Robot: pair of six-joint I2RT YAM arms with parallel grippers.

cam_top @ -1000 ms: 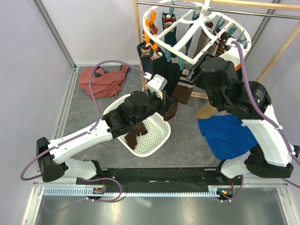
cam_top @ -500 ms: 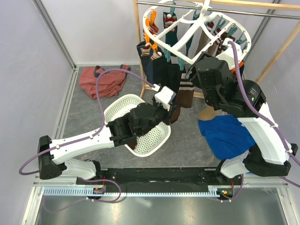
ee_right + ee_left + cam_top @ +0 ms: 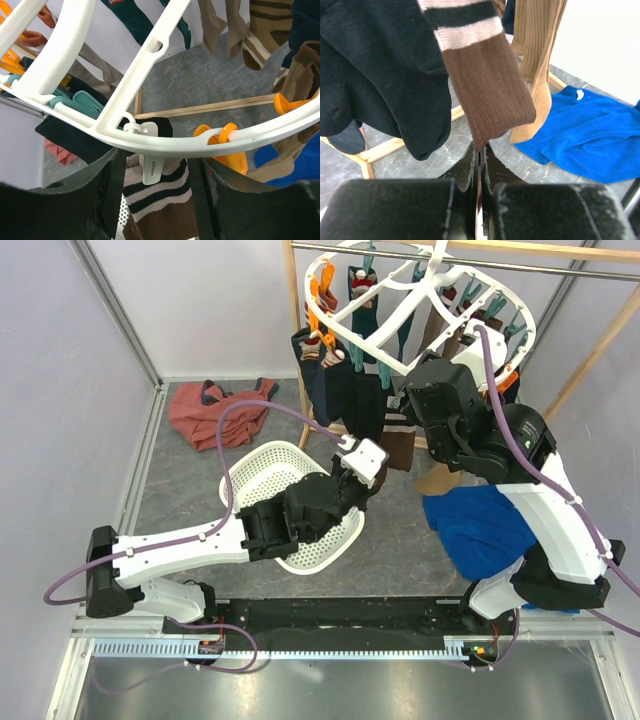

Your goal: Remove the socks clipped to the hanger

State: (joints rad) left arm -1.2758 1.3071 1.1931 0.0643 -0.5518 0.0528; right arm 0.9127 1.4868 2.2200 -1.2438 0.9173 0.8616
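The white oval hanger (image 3: 372,344) hangs from the rail, with several socks (image 3: 345,390) clipped under it. In the right wrist view its ring (image 3: 235,136) crosses the frame. A white clip (image 3: 153,162) there holds the cuff of the brown-cream striped sock (image 3: 160,200). My right gripper (image 3: 157,192) is open, one finger (image 3: 111,197) on each side of that clip and cuff. My left gripper (image 3: 480,152) is shut on the brown toe of the striped sock (image 3: 487,85), below the hanger (image 3: 376,483).
A black sock (image 3: 385,90) and a tan sock (image 3: 540,75) hang beside the held one. An orange clip (image 3: 227,150) sits right of the white clip. The white perforated basket (image 3: 248,466) lies under my left arm. Blue cloth (image 3: 485,525), rust-red garment (image 3: 215,415), wooden frame (image 3: 590,350).
My left gripper has barely moved and is still at the striped sock. My right gripper has barely moved and is still at the hanger ring.
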